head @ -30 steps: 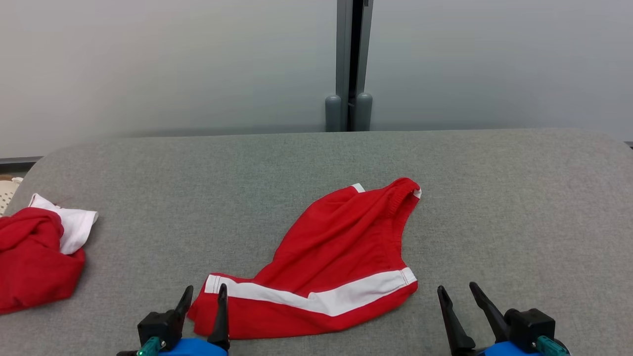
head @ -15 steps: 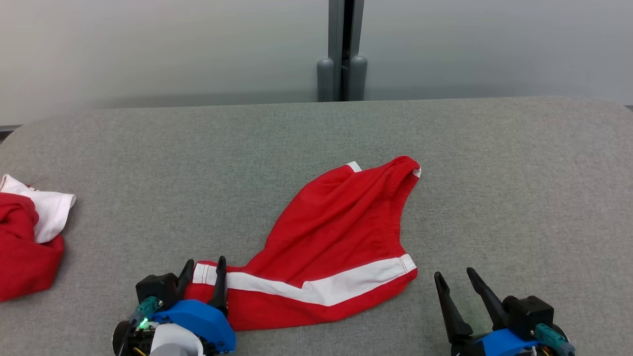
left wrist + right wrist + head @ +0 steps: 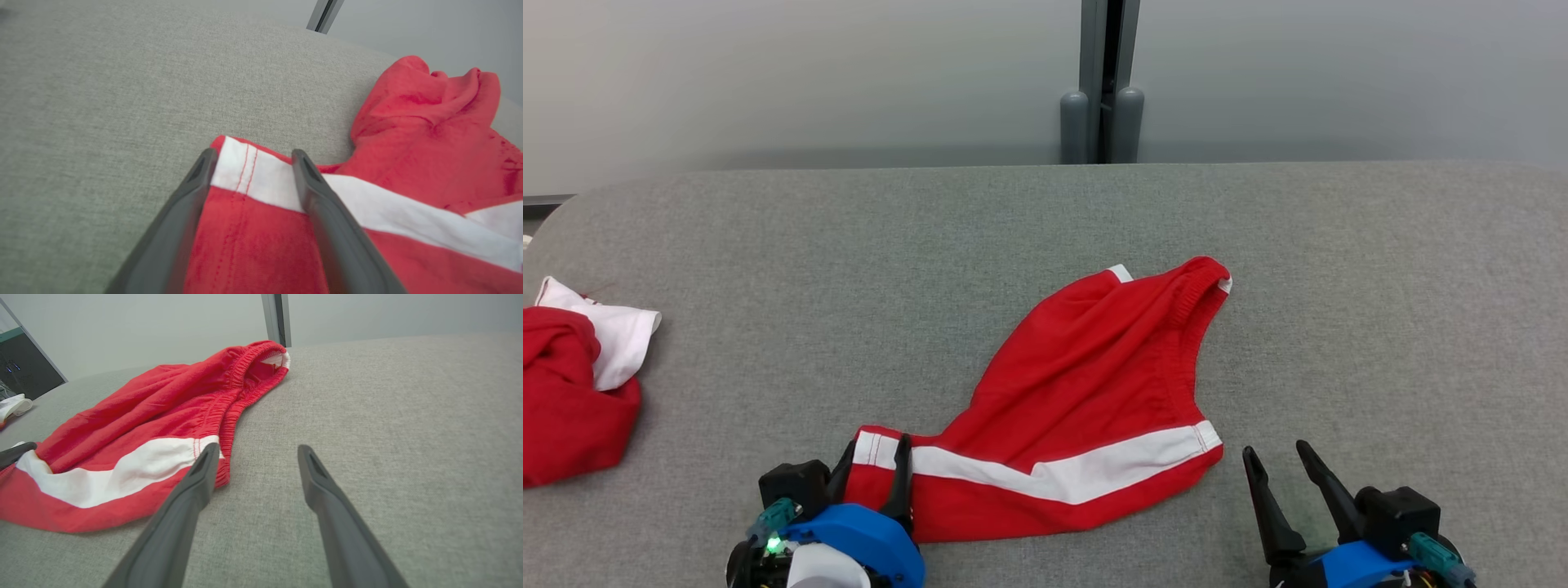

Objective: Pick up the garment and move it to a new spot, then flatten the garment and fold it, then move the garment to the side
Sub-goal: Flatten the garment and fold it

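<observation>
Astride the red shorts' point(image 3: 1094, 367) corner gapes the left end effector point(image 3: 878, 443); the right end effector point(image 3: 1273, 447) gapes empty.

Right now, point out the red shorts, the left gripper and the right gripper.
red shorts point(image 3: 1094, 359), head view, red middle panel.
left gripper point(image 3: 876, 443), head view, between its fingertips.
right gripper point(image 3: 1274, 447), head view, between its fingertips.

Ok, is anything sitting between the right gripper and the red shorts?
Nothing visible. Only bare grey tabletop lies between the open right gripper and the near hem corner of the red shorts. The left gripper, also open, straddles the opposite hem corner.
</observation>
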Tool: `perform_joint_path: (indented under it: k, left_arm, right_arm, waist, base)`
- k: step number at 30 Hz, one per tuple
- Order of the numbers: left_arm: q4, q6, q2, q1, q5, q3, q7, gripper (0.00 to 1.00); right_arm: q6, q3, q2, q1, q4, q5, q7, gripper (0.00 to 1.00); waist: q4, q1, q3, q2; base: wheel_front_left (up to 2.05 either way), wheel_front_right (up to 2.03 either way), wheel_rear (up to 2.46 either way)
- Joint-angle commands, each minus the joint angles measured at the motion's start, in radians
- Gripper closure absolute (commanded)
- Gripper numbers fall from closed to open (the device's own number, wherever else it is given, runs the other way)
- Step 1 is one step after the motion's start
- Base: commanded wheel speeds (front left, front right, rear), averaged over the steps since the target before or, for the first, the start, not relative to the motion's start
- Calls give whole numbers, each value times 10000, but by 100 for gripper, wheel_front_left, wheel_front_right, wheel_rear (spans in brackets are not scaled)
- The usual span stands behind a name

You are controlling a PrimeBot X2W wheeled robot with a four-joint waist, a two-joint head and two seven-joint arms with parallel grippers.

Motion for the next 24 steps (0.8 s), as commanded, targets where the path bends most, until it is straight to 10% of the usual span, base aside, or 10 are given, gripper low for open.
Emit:
perform_joint_path:
  k: [1,9,17,19,24]
  left_arm:
    - [27,-25,73,139,-193,-185,-46,0]
    - [-311,-26,351,181,-747,-881,-46,2]
    - [-301,-26,558,-55,-1064,-1384,-47,66]
    - [-345,-26,578,-83,-1062,-1389,-48,100]
    - [-587,-26,589,-60,-904,-1224,-46,100]
  right_arm:
    - [0,-23,-16,-99,2,23,-33,0]
    - [0,61,-16,-106,22,84,-33,0]
    - [0,57,-16,-107,43,73,-33,0]
    - [0,47,-14,-95,29,75,-33,0]
    - [0,23,-14,-133,9,119,-33,0]
  waist:
    - [40,-1,-13,0]
    - [127,-1,-59,0]
    - [117,-1,-22,0]
    - [130,-1,-19,0]
    - [234,-1,-32,0]
  base:
    - [0,0,0]
    - [0,0,0]
    - [0,0,0]
    - [0,0,0]
    - [0,0,0]
